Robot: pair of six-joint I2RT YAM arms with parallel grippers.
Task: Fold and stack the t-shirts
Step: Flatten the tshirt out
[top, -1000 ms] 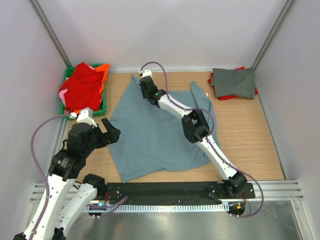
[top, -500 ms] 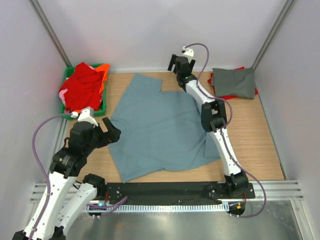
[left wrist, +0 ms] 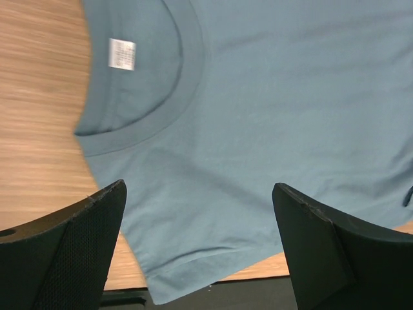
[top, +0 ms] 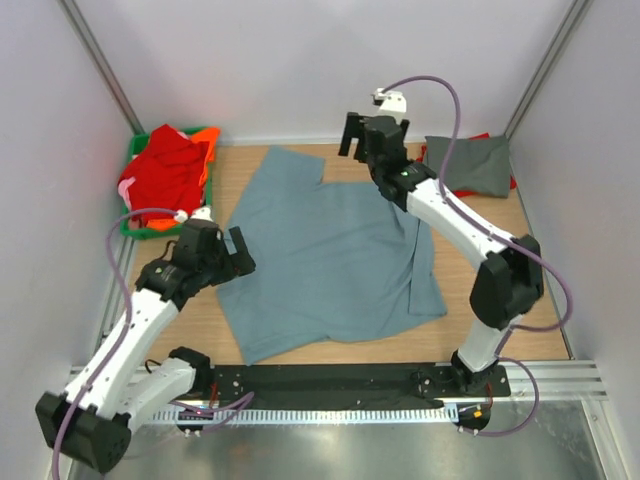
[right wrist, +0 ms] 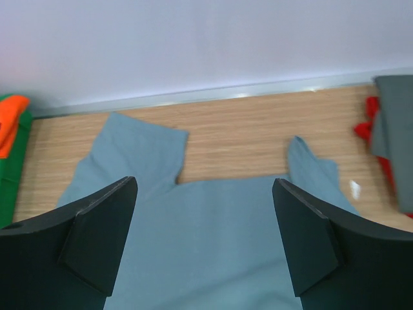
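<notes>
The dusty blue-grey t-shirt (top: 320, 255) lies spread flat on the wooden table, its collar and white label (left wrist: 121, 53) toward the left. My left gripper (top: 240, 255) hovers open over the shirt's left edge by the collar, nothing between its fingers (left wrist: 199, 187). My right gripper (top: 363, 135) is raised and open above the shirt's far edge, empty (right wrist: 205, 182), with the shirt (right wrist: 213, 245) below it. A folded darker grey t-shirt (top: 468, 165) lies on a red one at the back right. Red and orange t-shirts (top: 168, 178) are heaped at the back left.
The green plastic crate (top: 130, 222) holding the red and orange heap stands against the left wall. White walls close in the back and both sides. A black base rail (top: 330, 382) runs along the near edge, just below the shirt's hem.
My right gripper opened, let go of the blue-grey shirt and swung from its far left corner up toward the back right. The shirt now lies spread flat. My left arm moved right, over the collar.
</notes>
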